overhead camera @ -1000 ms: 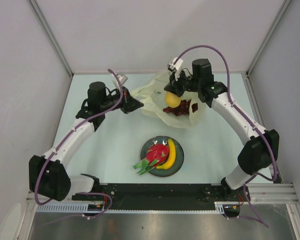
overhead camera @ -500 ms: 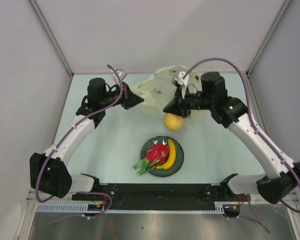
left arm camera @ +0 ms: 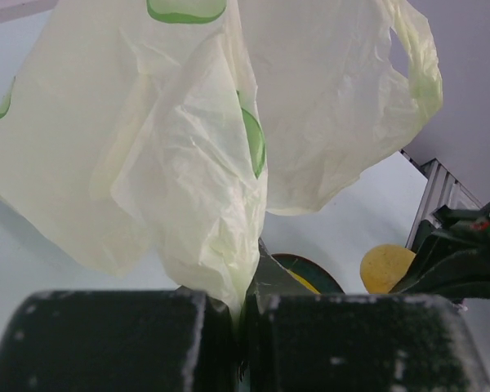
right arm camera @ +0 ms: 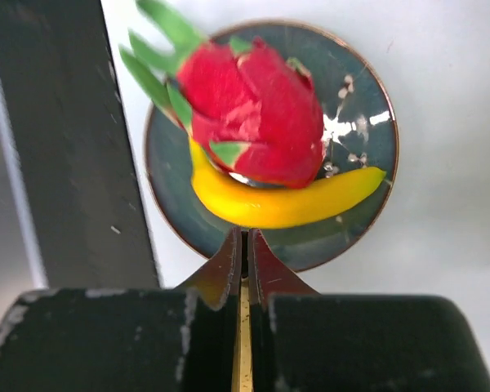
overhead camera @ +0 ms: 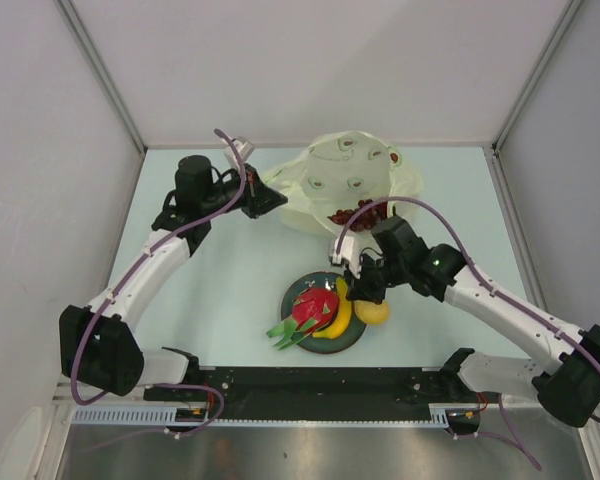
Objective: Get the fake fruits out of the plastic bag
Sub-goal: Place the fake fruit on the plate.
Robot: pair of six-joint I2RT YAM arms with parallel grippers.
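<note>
Lemon (overhead camera: 372, 312), pinched in the right gripper's (overhead camera: 363, 294) closed jaws at the plate's (overhead camera: 298, 289) right rim, needs shifting inward beside the banana (overhead camera: 340, 311) before release; left gripper (overhead camera: 273, 203) is clamped on the plastic bag (overhead camera: 355, 180).

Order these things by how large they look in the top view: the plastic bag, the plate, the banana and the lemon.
1. plastic bag
2. plate
3. banana
4. lemon, the smallest and partly covered

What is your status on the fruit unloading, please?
Left pincer shut on plastic bag. Right pincer shut on lemon at plate edge. Grapes in bag; dragon fruit, banana on plate. No obstruction seen.
</note>
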